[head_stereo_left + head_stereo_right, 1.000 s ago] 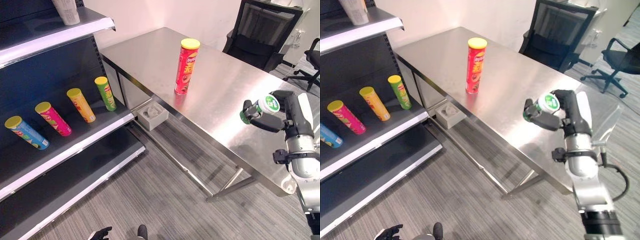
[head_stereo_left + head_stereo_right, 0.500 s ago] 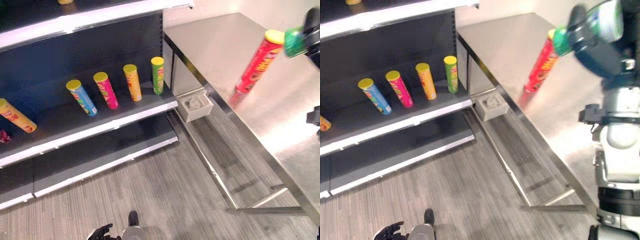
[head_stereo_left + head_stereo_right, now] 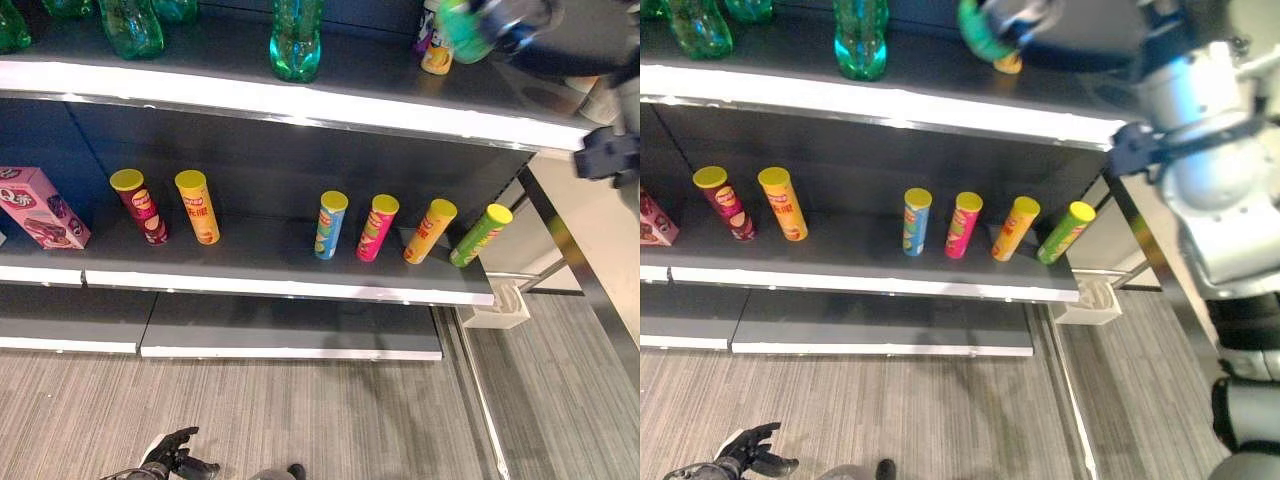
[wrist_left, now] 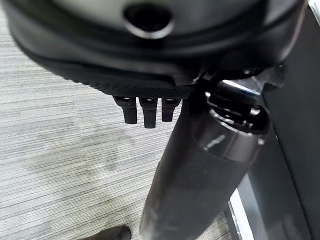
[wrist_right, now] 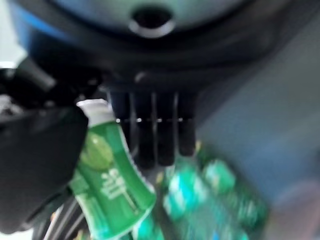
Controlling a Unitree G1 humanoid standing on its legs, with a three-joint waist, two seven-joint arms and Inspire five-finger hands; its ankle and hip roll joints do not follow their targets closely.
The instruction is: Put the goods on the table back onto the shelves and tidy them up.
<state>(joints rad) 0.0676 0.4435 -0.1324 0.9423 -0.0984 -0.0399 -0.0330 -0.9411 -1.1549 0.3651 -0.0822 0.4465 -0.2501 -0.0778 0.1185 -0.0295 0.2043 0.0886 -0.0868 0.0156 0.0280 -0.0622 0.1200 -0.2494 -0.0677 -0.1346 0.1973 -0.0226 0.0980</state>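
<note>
Above the top shelf (image 3: 300, 98) (green bottles (image 3: 296, 45) nearby), right hand (image 3: 1080, 25) grips green bottle (image 5: 112, 187).

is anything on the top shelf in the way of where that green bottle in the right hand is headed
Partly. The right hand holds the green bottle over the top shelf, where a small yellow item stands close beside it. Green bottles stand further left, with bare shelf between.

1. Green plastic bottle (image 5: 112, 192), white cap and white markings, is held in the dark right hand (image 5: 40, 165).
2. Translucent green bottles (image 3: 296, 40) are seen on the dark grey shelf (image 3: 300, 100).
3. Yellow-lidded tubes (image 3: 331, 224): red, orange, blue, pink, green.
</note>
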